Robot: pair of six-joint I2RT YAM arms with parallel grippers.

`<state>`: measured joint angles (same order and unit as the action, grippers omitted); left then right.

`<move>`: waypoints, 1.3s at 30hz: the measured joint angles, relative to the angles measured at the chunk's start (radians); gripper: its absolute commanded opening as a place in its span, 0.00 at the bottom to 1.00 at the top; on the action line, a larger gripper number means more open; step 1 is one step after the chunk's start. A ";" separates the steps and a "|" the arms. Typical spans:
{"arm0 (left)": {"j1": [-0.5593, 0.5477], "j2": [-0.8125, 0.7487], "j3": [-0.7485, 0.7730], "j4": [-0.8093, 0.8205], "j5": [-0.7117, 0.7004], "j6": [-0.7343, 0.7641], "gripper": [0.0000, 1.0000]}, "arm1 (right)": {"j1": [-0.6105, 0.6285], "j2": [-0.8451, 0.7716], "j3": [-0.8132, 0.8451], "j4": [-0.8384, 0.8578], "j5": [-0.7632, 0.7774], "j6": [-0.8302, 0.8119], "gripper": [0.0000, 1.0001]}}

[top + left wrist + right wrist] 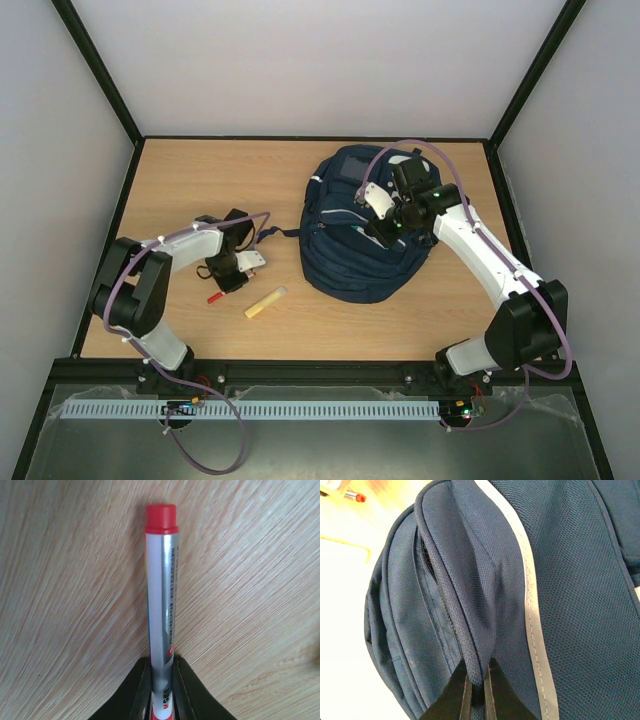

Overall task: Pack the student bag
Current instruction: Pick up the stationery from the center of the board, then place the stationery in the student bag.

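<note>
The student bag (352, 235), navy with pale stripes, lies on the wooden table right of centre. My right gripper (385, 228) rests on top of it, shut on a piped fabric edge (465, 630) beside a zip; the pinch shows in the right wrist view (479, 682), next to a grey stripe (530, 595). A silver marker with a red cap (161, 590) lies on the table at the left. My left gripper (162, 680) is shut on its barrel, a finger pressed against each side. From above, only the marker's red end (214, 297) sticks out below the left gripper (230, 278).
A short yellow stick (266, 302) lies on the table between the marker and the bag. A dark strap (283, 232) trails from the bag's left side towards the left arm. Black frame rails border the table (200, 170).
</note>
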<state>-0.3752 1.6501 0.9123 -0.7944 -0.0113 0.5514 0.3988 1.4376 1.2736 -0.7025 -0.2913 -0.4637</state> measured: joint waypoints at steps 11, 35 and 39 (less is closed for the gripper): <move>0.021 -0.034 0.052 -0.055 0.036 0.043 0.02 | 0.000 0.000 0.004 -0.001 0.000 0.000 0.01; -0.405 -0.207 0.330 0.237 0.314 0.139 0.02 | -0.003 0.058 0.111 -0.047 -0.019 0.005 0.01; -0.446 -0.159 0.335 0.301 0.300 0.185 0.02 | -0.003 0.064 0.129 -0.060 -0.021 0.005 0.01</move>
<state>-0.8207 1.4910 1.2476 -0.4931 0.2886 0.7368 0.3954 1.5017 1.4025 -0.7628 -0.3126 -0.4591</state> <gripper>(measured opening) 0.110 0.044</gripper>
